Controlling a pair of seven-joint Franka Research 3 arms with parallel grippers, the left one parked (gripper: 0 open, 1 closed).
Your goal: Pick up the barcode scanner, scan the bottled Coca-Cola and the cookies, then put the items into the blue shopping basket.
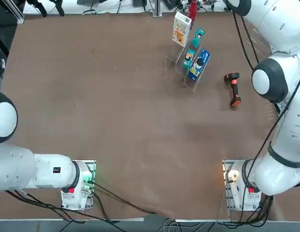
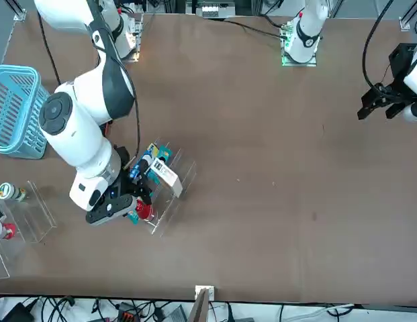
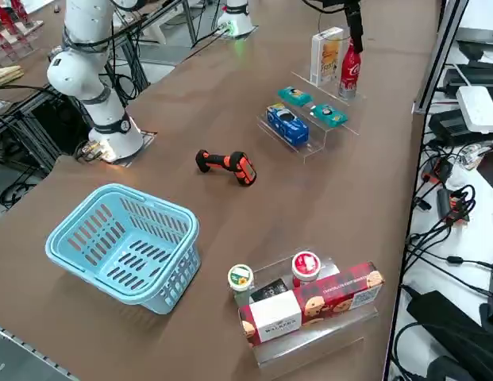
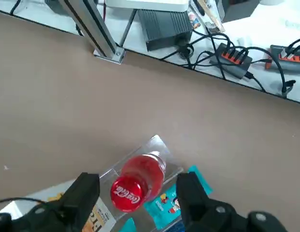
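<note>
I am hovering my claw (image 4: 135, 193), fingers spread apart, over the bottled Coca-Cola (image 4: 136, 182) near the surface's far edge, needing next to clamp it.

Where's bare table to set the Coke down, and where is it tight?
Free: the wide stretch between the barcode scanner and the blue shopping basket. Tight: the clear rack, where the right gripper straddles the bottled Coca-Cola, fingers open, beside the white-and-orange box.
</note>
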